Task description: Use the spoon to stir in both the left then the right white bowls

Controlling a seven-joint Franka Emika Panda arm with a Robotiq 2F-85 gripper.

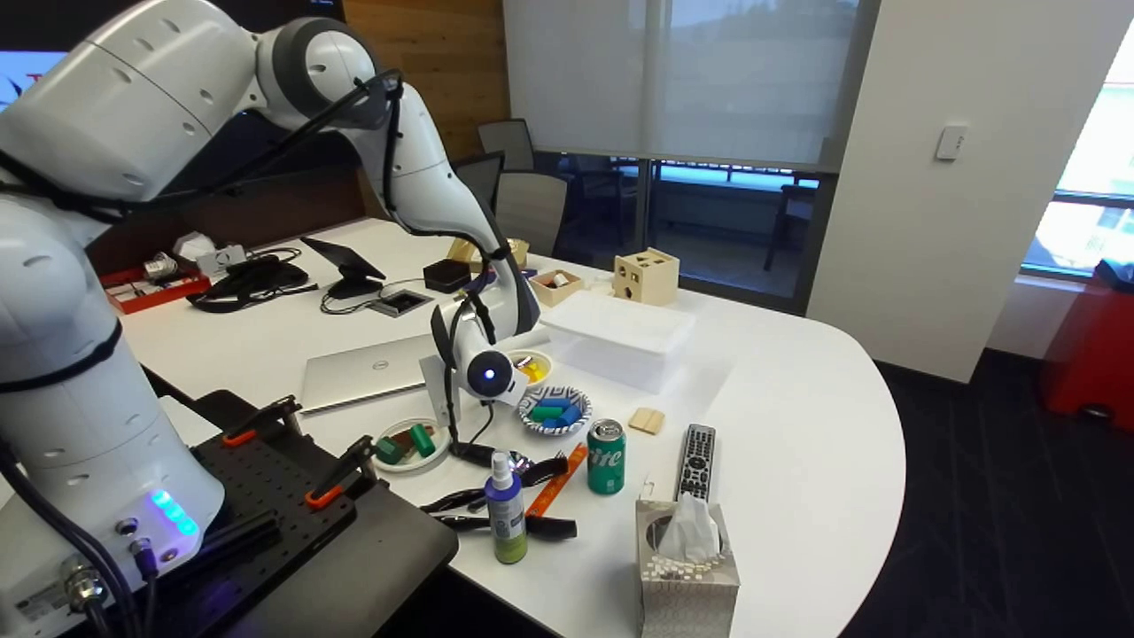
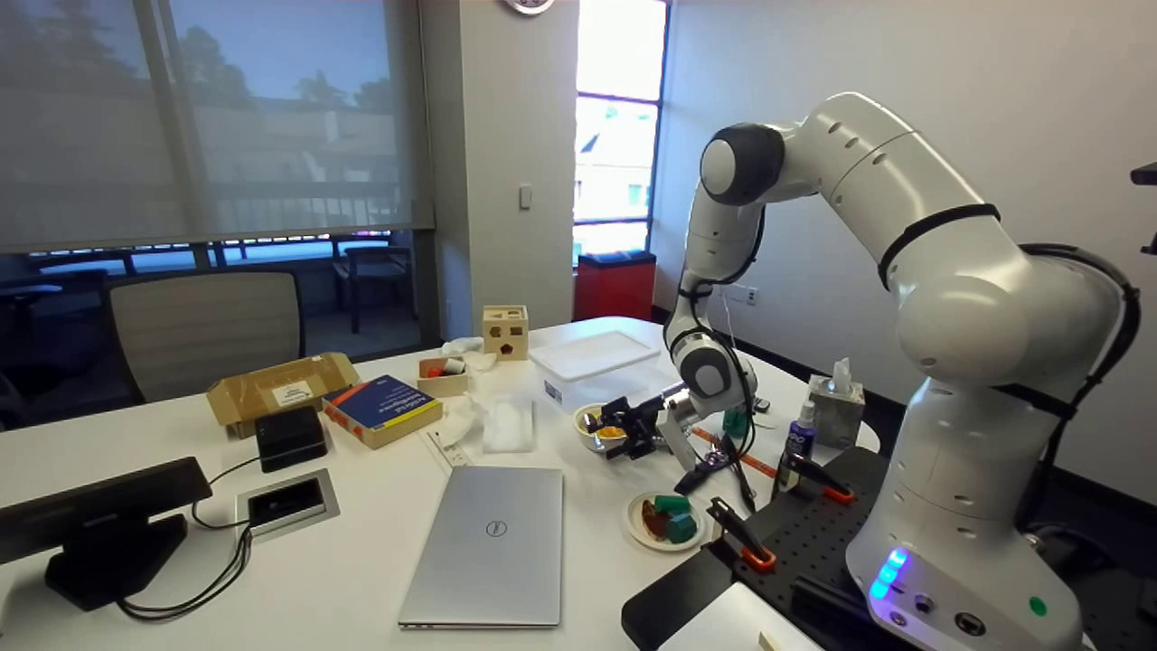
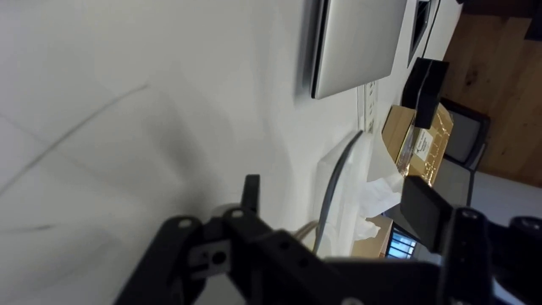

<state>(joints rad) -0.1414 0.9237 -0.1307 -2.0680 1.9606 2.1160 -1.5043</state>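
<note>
While its fingers (image 3: 252, 190) stand apart, the gripper (image 3: 336, 199) points sideways at a thin grey strip (image 3: 333, 182), likely the spoon's handle, which seems propped in the white bowl (image 2: 584, 436) showing yellow, presumably ready for pinching; the patterned bowl (image 1: 556, 431) sits nearer the worktop's (image 1: 797, 443) rounded edge.

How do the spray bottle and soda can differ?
The spray bottle is purple above and green below; the soda can is green with a silver top. The bottle looks taller, narrowing to a pale top; the can looks shorter, flat-topped. Both stand upright on the table.
</note>
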